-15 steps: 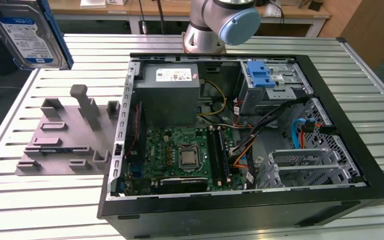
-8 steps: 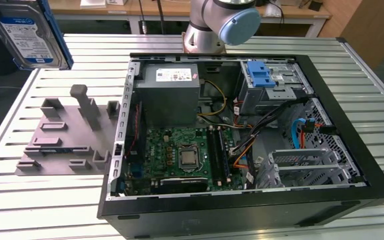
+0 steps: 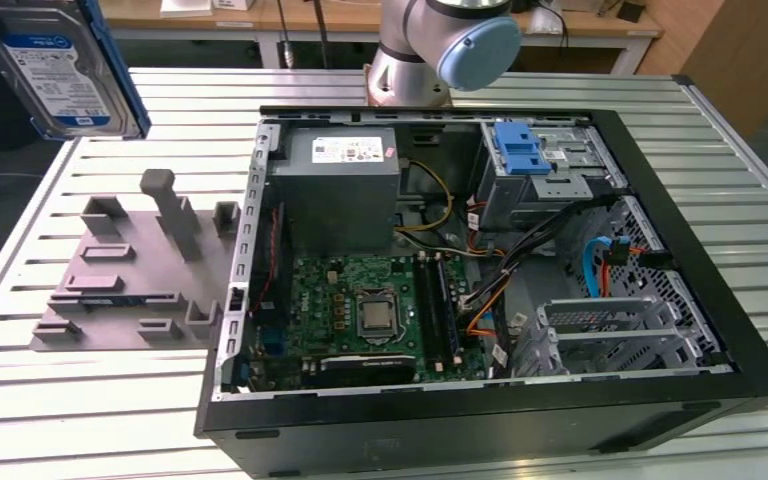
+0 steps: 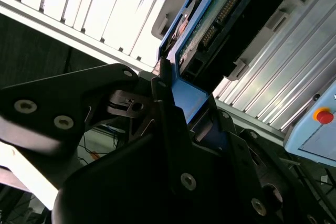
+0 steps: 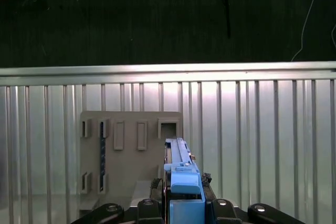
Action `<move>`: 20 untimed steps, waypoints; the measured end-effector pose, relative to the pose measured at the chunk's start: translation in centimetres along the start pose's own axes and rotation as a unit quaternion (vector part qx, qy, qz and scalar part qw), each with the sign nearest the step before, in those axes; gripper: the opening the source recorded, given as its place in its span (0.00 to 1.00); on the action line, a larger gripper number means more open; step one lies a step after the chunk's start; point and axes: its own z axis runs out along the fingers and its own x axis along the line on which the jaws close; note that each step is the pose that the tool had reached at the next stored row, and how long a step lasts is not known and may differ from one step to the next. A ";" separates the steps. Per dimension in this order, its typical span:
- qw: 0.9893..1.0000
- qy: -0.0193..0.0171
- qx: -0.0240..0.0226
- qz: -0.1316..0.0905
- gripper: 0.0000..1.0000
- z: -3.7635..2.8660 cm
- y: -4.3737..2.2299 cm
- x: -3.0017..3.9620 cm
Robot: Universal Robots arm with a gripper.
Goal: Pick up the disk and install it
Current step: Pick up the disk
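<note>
We saw the disk point(image 3: 64, 72) raised clear of the counter point(image 3: 77, 410) at the exterior view's upper left, beyond the grey slotted stand point(image 3: 131, 265) and well apart from the open computer case point(image 3: 491, 425). In both wrist views the gripper point(image 5: 182, 205) was clamped on the disk's blue frame, with the drive standing edge-on between the jaws. We judged it a stiff, fairly heavy metal slab with smooth faces. The bare circuit board point(image 4: 210, 22) on one face looked fragile, so the plastic frame edges seemed the right place to take hold. The exterior view cut off the disk's top edge. We could not make out how much of the gripper's contact surface bore on the frame.
</note>
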 end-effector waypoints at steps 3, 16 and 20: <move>1.000 0.000 0.000 0.000 0.36 -0.36 0.00 -0.01; 1.000 0.000 0.002 0.000 0.36 -1.34 -0.01 0.07; 1.000 0.000 0.002 0.000 0.36 -1.35 -0.04 0.55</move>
